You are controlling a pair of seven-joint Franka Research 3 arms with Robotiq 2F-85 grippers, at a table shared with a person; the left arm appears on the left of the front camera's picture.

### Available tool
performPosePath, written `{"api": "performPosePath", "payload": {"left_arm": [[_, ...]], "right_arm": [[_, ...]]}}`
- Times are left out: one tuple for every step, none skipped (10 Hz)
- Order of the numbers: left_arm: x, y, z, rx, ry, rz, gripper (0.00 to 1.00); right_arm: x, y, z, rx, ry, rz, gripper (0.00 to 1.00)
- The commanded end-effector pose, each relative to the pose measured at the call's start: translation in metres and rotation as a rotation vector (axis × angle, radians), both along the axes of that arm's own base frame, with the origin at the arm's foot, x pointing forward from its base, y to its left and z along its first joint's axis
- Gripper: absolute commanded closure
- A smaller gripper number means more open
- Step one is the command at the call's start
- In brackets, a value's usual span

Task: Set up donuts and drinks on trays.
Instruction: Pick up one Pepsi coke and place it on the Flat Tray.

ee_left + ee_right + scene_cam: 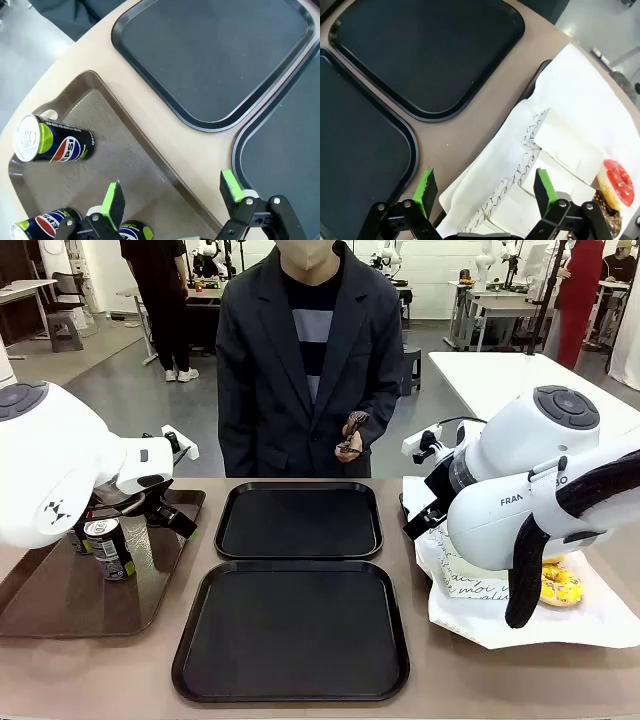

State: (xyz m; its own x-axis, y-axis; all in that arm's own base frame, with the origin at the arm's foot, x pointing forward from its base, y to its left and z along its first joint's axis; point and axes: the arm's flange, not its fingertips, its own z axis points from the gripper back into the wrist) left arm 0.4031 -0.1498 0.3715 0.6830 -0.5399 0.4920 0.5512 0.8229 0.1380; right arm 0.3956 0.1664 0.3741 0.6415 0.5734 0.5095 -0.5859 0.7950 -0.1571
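The left tool (pixel 171 189) hangs released, its green pads spread wide, above the inner edge of the brown tray (pixel 125 170) at the robot's left end of the tabletop (pixel 150 115). On that brown tray are the Pepsi cans (pixel 55 146), three in the left wrist view, one set apart from the two nearest the tool. The right tool (pixel 485 182) is also released, pads wide apart, above the edge of a white paper sheet (pixel 580 95) spread at the right end, where white sleeves with black script (pixel 560 150) lie. Past them lie a red-iced donut (pixel 616 182) and, just beside it, a chocolate-topped donut (pixel 606 216). The front view shows a yellow-iced donut (pixel 560 585) on the same paper, partly behind the right arm. In the middle lie the far tray (pixel 298 522) and the near tray (pixel 290 632), both black, edges nearly touching. The person at the far side holds a small dark thing in the hands (pixel 350 438); what it is I cannot tell.
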Motion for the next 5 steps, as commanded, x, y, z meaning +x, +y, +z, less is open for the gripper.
{"api": "performPosePath", "payload": {"left_arm": [[0.0000, 0.0000, 0.0000, 0.000, 0.000, 0.000, 0.00], [0.0000, 0.0000, 0.0000, 0.000, 0.000, 0.000, 0.00], [0.0000, 0.0000, 0.0000, 0.000, 0.000, 0.000, 0.00], [0.0000, 0.0000, 0.0000, 0.000, 0.000, 0.000, 0.00], [0.0000, 0.0000, 0.0000, 0.000, 0.000, 0.000, 0.00]], "right_arm": [[0.0000, 0.0000, 0.0000, 0.000, 0.000, 0.000, 0.00], [0.0000, 0.0000, 0.0000, 0.000, 0.000, 0.000, 0.00], [0.0000, 0.0000, 0.0000, 0.000, 0.000, 0.000, 0.00], [0.0000, 0.0000, 0.0000, 0.000, 0.000, 0.000, 0.00], [0.0000, 0.0000, 0.0000, 0.000, 0.000, 0.000, 0.00]]}}
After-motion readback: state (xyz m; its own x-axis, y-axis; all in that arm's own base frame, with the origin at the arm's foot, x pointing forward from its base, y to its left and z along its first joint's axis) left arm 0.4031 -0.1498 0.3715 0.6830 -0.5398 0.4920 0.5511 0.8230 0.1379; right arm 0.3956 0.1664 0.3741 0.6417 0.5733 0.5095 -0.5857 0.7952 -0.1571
